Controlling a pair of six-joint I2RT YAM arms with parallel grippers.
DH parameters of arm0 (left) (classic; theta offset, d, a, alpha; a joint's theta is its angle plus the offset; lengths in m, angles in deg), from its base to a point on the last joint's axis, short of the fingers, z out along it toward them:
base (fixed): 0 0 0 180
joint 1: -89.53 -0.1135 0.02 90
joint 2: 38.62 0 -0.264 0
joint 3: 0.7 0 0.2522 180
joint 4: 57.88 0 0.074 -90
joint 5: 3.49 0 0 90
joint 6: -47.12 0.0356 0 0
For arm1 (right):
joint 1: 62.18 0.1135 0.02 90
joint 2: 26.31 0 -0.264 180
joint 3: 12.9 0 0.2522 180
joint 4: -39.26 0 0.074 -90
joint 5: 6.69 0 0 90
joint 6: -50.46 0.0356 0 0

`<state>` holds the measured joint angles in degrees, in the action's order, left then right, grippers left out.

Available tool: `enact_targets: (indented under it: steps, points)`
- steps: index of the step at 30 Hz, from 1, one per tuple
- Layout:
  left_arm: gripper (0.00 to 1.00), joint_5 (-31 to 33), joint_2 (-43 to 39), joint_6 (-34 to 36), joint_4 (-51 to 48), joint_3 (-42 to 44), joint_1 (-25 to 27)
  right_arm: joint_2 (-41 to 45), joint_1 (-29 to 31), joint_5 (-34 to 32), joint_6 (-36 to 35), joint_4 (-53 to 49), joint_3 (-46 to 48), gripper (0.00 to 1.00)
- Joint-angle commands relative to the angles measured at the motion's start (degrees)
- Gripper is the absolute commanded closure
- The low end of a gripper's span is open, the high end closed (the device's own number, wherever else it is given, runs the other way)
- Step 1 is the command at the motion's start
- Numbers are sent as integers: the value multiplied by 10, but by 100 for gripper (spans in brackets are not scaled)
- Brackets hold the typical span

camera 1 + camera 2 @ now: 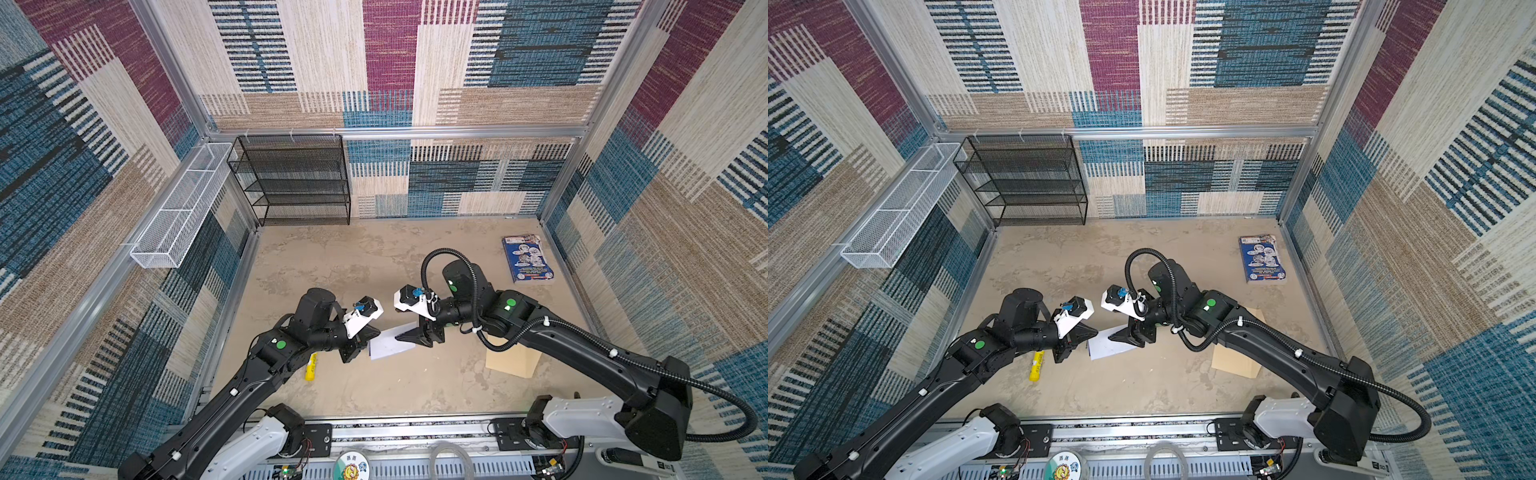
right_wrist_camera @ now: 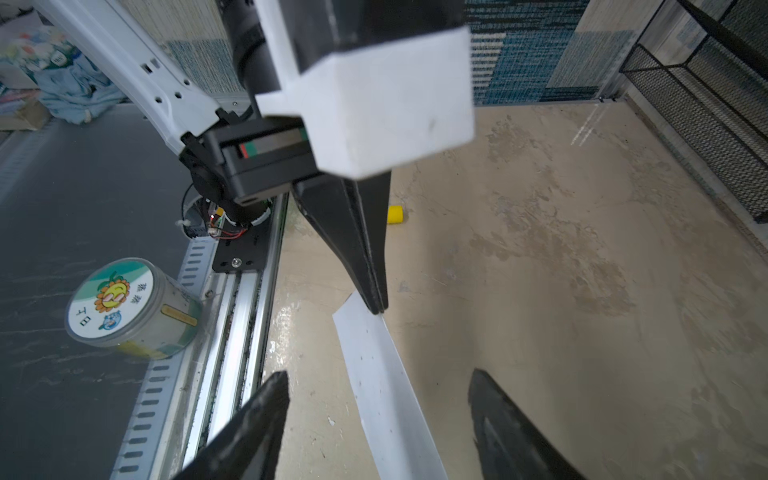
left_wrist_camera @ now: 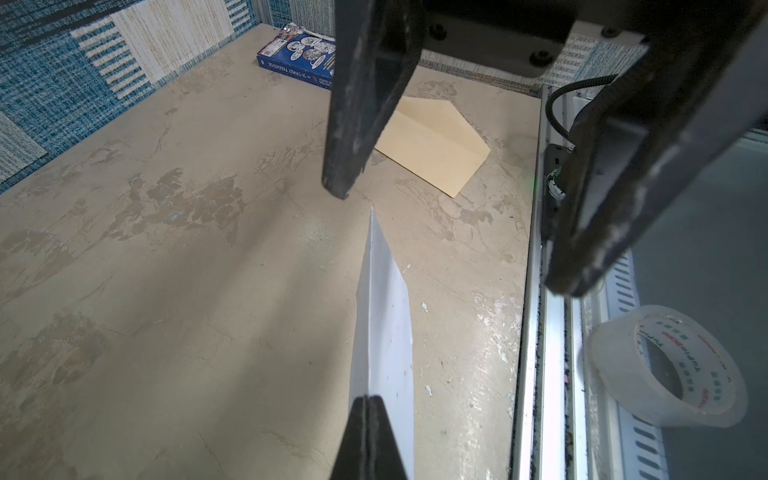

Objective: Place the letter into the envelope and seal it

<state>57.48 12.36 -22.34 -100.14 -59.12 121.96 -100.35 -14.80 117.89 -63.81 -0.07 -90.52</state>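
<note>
Left fingers (image 2: 349, 241) are pinched together on the letter's (image 2: 386, 386) end; right fingers (image 2: 257, 424) stand apart, with the letter running between them. Envelope (image 3: 436, 145) lies well apart.

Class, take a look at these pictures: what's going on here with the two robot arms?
The left claw is shut on one end of the white paper letter, holding it raised over the mottled beige table. The right claw is open, its jaws standing either side of the sheet's other end without gripping it. The flat tan kraft-paper envelope lies on the table under the right arm, flap open; the letter is not yet in it.
</note>
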Motion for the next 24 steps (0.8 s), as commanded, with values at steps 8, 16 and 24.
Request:
enact_targets:
  steps: [8, 16, 24]
  points:
    - [100, -23, -13, -10, 15, 5, 0, -52, 0, 67, 44, 67, 10, 46]
    - [100, -17, -16, -11, 17, 5, 0, -79, 0, 85, 45, 71, 10, 55]
    - [100, -16, -17, -13, 18, 7, 0, -82, -1, 89, 48, 89, 28, 65]
